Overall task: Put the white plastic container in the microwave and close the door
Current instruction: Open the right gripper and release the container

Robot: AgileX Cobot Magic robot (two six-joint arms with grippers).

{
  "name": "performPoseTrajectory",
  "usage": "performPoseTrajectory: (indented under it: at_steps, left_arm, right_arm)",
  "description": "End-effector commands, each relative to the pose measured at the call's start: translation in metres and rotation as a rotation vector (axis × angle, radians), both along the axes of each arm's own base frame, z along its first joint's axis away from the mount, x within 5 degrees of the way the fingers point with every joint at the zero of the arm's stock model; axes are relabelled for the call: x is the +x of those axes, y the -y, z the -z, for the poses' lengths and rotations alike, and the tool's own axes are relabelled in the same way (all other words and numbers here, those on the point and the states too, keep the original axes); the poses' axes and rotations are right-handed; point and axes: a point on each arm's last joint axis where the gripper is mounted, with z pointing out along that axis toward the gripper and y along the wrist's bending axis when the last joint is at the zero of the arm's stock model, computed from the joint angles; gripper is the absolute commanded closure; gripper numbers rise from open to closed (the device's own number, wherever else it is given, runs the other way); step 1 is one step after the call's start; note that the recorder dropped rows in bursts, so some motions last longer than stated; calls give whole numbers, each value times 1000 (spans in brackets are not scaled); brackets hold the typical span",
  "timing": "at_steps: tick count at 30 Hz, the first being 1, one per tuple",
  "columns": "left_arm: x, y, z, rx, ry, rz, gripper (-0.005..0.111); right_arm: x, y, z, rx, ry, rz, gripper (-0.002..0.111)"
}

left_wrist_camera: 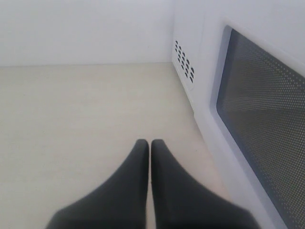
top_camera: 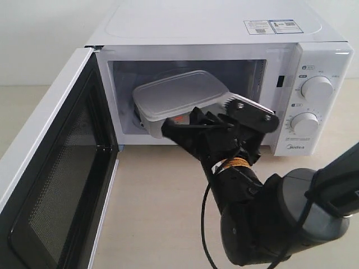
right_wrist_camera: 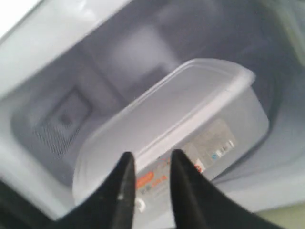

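Two pincers are in play. The left pincer has its fingers pressed together on nothing, well above the tabletop just beside the outer face of the door. The right pincer reaches into the mouth of the microwave, which stands toward the tabletop's far edge. Its fingers are apart, and the labelled wall of the white plastic container shows through the gap. Nothing looks pinched between them, though the tips are close enough that I cannot rule out contact.

The container is inside the cavity, near the front opening, and seems to sit askew with one end higher. The door hangs wide open.

Likely troubles from here:
- A fingertip could catch the lid's rim as the arm backs out and drag the tub toward the sill.
- If the tub settles crooked or too far forward, the closing door could strike it and fail to latch.
- A door swung before the right arm and its cable are clear of the opening would hit them.

As for writing, "Midea" reads below the two knobs. The stickers on top are too small to read. The tub's label has red marks but blurred print.
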Motion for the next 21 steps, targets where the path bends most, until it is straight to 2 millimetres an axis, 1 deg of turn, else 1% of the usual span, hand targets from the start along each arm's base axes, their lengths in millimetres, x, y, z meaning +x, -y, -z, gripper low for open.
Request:
performPoseTrajectory:
  at_steps: [1, 3, 4, 9, 11, 16, 21]
  left_arm:
    - [0, 0, 1, -12, 0, -2, 103]
    - [0, 0, 1, -12, 0, -2, 103]
    - [0, 0, 1, -12, 0, -2, 103]
    - [0, 0, 1, -12, 0, -2, 103]
    - [0, 0, 1, -12, 0, -2, 103]
    - [0, 0, 1, -12, 0, -2, 103]
    - [0, 0, 1, -12, 0, -2, 103]
  right_arm:
    - [-3, -13, 3, -496, 26, -188, 108]
    - [1, -16, 5, -615, 1, -227, 108]
    - [4, -17, 4, -636, -8, -235, 108]
    - [18, -15, 4, -631, 1, -219, 108]
    - [23, -15, 8, -616, -4, -208, 108]
    - [37, -18, 27, -635, -24, -192, 108]
    - [50, -24, 32, -634, -11, -171, 108]
